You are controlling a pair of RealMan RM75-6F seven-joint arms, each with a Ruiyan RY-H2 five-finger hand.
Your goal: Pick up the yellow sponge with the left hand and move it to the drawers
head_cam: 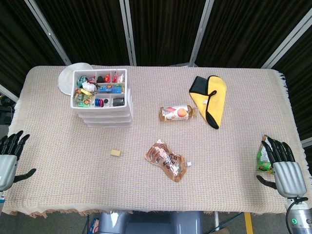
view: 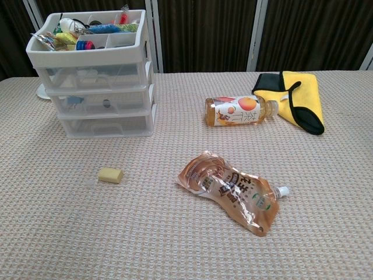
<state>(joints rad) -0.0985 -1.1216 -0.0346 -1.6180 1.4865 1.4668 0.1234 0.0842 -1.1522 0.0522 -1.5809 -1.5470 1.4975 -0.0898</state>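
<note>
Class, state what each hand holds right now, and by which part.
Nothing: the left hand and right hand are open at the table edges; the yellow sponge lies untouched.
</note>
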